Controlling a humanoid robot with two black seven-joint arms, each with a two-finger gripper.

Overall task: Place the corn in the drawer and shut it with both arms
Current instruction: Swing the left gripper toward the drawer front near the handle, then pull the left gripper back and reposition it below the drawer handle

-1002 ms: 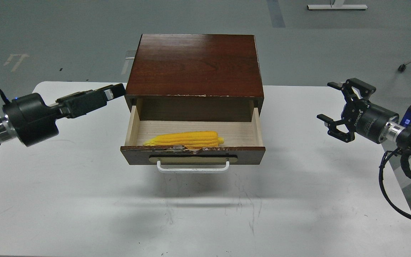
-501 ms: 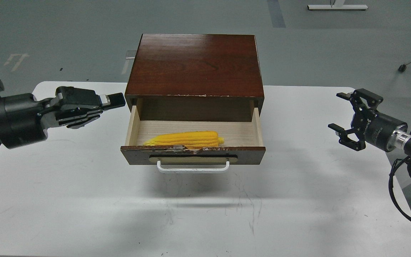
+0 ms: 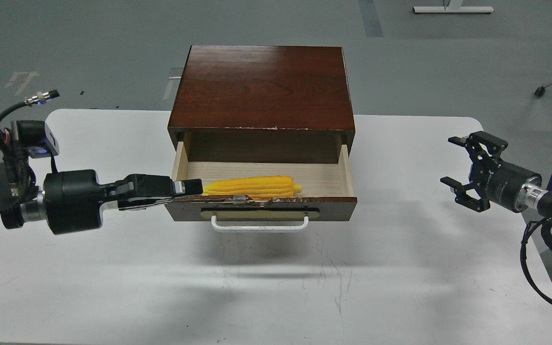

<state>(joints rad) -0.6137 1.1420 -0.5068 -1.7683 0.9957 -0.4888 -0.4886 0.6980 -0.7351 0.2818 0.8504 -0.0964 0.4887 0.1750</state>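
Left gripper (image 3: 194, 186) reaches in from the left, its tip over the front left corner of the open drawer (image 3: 259, 208), overlapping the pointed end of the corn (image 3: 252, 187); I cannot tell whether its fingers are spread or pressed together. Right gripper (image 3: 458, 160) hovers over the white table (image 3: 276, 287), well apart from the cabinet (image 3: 261, 86), fingers spread and holding nothing. Yellow corn lies lengthwise inside the drawer, just behind its chipped front edge, above the white handle (image 3: 259, 225).
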